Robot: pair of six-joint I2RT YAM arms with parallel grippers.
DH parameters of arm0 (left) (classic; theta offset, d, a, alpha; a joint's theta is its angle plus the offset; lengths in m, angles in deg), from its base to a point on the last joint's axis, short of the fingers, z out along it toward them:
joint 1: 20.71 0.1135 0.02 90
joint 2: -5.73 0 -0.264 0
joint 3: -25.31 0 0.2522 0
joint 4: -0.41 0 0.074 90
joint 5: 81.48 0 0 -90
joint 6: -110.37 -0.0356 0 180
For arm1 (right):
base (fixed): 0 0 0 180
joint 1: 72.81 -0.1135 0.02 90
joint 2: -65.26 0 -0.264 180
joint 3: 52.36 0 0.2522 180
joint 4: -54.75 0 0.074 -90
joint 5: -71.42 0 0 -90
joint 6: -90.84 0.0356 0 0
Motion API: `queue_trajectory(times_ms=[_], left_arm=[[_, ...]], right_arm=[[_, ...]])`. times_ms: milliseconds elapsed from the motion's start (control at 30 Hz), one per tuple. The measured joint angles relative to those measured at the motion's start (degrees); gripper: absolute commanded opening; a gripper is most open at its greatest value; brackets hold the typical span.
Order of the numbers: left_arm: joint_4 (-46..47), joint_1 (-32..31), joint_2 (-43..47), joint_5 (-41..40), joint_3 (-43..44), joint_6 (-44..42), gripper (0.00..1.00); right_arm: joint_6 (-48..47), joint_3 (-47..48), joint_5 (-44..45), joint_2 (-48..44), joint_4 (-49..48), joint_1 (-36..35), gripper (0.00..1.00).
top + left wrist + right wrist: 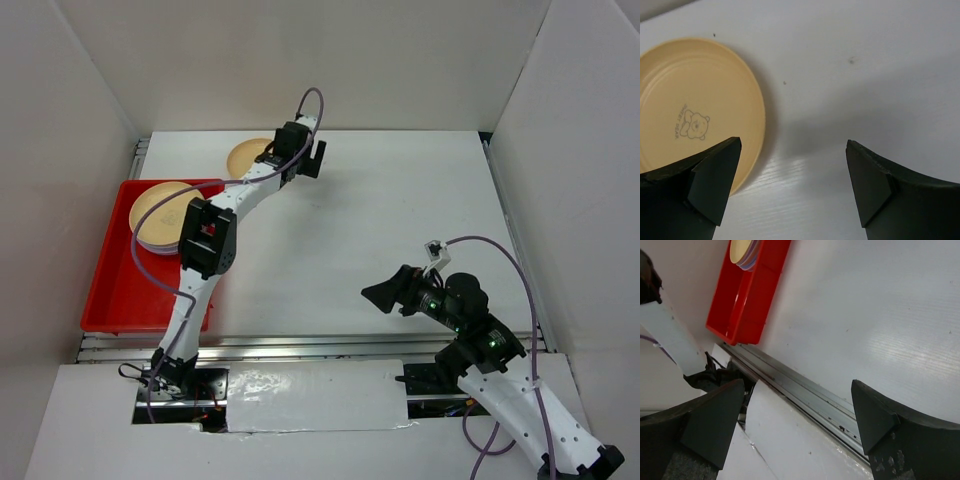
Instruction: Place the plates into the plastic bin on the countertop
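Plates (158, 212) sit stacked inside the red bin (120, 297).

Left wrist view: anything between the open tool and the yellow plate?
Nothing: a finger of the left tool overlaps the yellow plate, seen in left wrist view.

Plate stack (155, 210) in red bin (120, 290): right edge behind left arm (205, 240), count unreadable. Loose yellow plate (695, 100): cut by frame edge, near rim behind finger (700, 185).
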Motion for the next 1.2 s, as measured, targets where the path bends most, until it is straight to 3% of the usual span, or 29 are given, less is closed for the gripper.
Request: queue_trajectory(times_ms=[233,433,533,700,733,767,833,933,967,1000,1033,1200], left_arm=[[-0.6,2.7,-6.0,-3.5,-0.9,-1.4,0.99],[-2.1,5.2,-9.3,-3.5,6.7,-1.4,0.99],[-2.1,5.7,-9.5,-2.8,6.5,-1.2,0.99],[-2.3,6.0,-9.6,0.2,3.9,-0.2,0.93],[-2.6,6.1,-9.8,1.0,3.8,0.4,0.89],[-2.7,6.1,-9.9,1.5,3.8,0.8,0.77],[-3.0,6.2,-9.9,2.6,3.8,1.4,0.69],[-3.1,6.2,-9.9,3.6,3.7,2.4,0.49],[-3.0,6.1,-9.9,3.8,3.4,2.4,0.29],[-2.5,5.9,-9.9,4.1,3.1,2.1,0.18],[-1.5,5.7,-9.6,3.7,3.1,1.7,0.00],[-2.4,3.1,-6.2,1.0,3.1,-0.8,0.00]], right_arm=[[-1.2,0.7,0.3,-1.0,6.1,-0.5,0.96],[-1.5,0.7,-0.2,-0.9,6.7,-0.8,0.96],[-1.8,0.7,-0.2,1.5,5.9,-0.9,0.97],[-2.0,0.7,-0.1,5.5,5.2,-1.7,1.00],[-2.0,0.7,0.0,5.7,5.0,-1.9,1.00],[-2.0,0.7,0.1,5.7,5.0,-2.1,1.00],[-1.9,0.7,0.3,5.7,4.9,-2.4,1.00],[-1.7,0.7,0.7,5.7,4.8,-3.0,1.00],[-1.7,0.7,0.8,5.7,4.8,-3.1,1.00],[-1.7,0.7,0.8,5.6,4.8,-3.3,1.00],[-1.6,0.7,1.0,5.5,4.8,-3.6,1.00],[-1.5,2.8,3.1,3.7,6.1,-4.7,1.00]])
